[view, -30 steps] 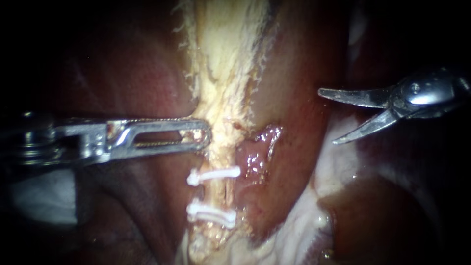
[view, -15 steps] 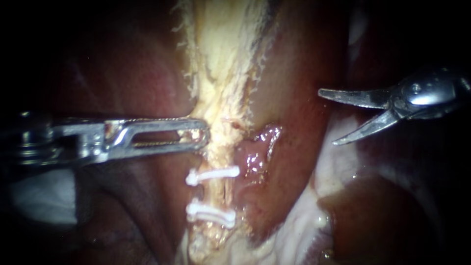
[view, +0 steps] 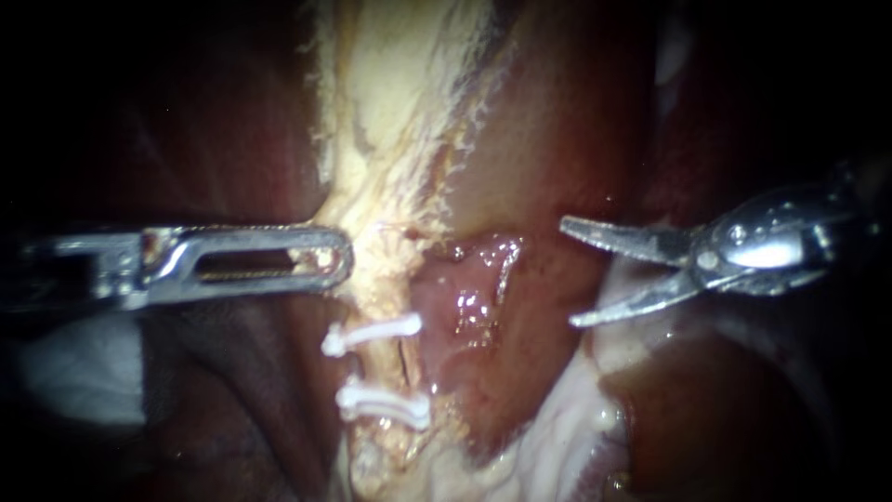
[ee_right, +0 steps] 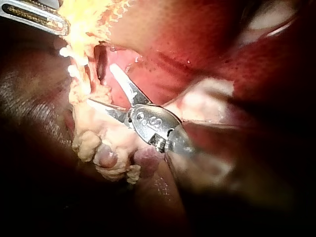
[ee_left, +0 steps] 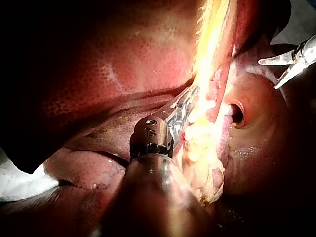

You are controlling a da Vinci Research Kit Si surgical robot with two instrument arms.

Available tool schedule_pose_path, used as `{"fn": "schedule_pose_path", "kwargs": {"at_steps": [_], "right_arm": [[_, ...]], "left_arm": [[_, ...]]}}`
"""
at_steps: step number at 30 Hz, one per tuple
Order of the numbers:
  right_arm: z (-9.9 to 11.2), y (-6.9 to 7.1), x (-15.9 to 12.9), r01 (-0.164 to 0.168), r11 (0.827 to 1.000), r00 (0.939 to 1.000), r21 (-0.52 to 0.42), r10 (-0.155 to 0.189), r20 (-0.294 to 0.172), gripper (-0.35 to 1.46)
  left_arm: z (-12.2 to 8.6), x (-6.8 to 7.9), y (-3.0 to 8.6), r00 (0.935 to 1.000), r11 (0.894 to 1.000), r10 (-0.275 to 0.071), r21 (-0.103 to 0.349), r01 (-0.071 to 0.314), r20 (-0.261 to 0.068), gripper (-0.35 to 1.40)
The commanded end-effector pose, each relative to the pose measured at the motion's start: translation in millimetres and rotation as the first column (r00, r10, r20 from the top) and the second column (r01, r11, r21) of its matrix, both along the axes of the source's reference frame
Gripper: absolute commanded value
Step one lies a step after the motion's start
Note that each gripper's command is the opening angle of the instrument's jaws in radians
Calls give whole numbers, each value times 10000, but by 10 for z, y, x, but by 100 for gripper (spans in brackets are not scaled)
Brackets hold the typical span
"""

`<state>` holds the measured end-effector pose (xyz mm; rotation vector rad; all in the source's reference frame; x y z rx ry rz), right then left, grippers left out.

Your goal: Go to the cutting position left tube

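A pale yellow tube [view: 390, 186] runs down the middle of the endoscope view, with two white clips [view: 372, 333] [view: 383, 406] across its lower part. My left instrument [view: 321, 260] comes in level from the left, its slotted jaws shut on the tube's edge just above the upper clip. My right instrument [view: 569, 272] has two curved blades standing open, pointing left, well to the right of the tube over dark red tissue. In the right wrist view the open blades [ee_right: 100, 84] sit close beside the lumpy yellow tube [ee_right: 86, 133]. The left wrist view shows my left jaws [ee_left: 185, 106] against the tube.
Dark red liver [view: 557, 139] lies on both sides of the tube. A glistening pink raw patch [view: 469, 297] sits between the tube and my right blades. Whitish tissue [view: 557, 437] spreads at the lower right, and something pale [view: 74, 372] lies under my left shaft.
My right instrument has moved left and down, closer to the tube, blades still open. My left instrument and the held tube have shifted slightly left together.
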<state>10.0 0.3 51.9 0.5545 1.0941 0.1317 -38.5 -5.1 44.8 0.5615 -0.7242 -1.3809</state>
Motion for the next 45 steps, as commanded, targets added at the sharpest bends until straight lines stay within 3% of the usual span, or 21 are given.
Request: {"fn": "schedule_pose_path", "kwargs": {"at_steps": [1,12,23,30,45], "right_arm": [[2,-6,7,136,9995,9999,273,-138,101,143],[23,-47,60,612,9869,9960,1493,-701,554,141],[57,-71,105,850,9723,9929,2179,-1010,634,140],[73,-78,123,875,9662,9921,2424,-1066,665,140],[86,-76,141,887,9647,9920,2480,-1081,654,140]], "left_arm": [[-2,2,1,10000,10000,-25,-22,25,-10,-27],[-13,12,3,9999,9998,-158,-101,158,-8,-27],[-29,15,0,9996,9996,-264,-122,264,50,-25],[-35,14,-3,9995,9994,-318,-144,319,79,-25],[-43,13,-6,9993,9992,-366,-148,367,82,-25]]}}
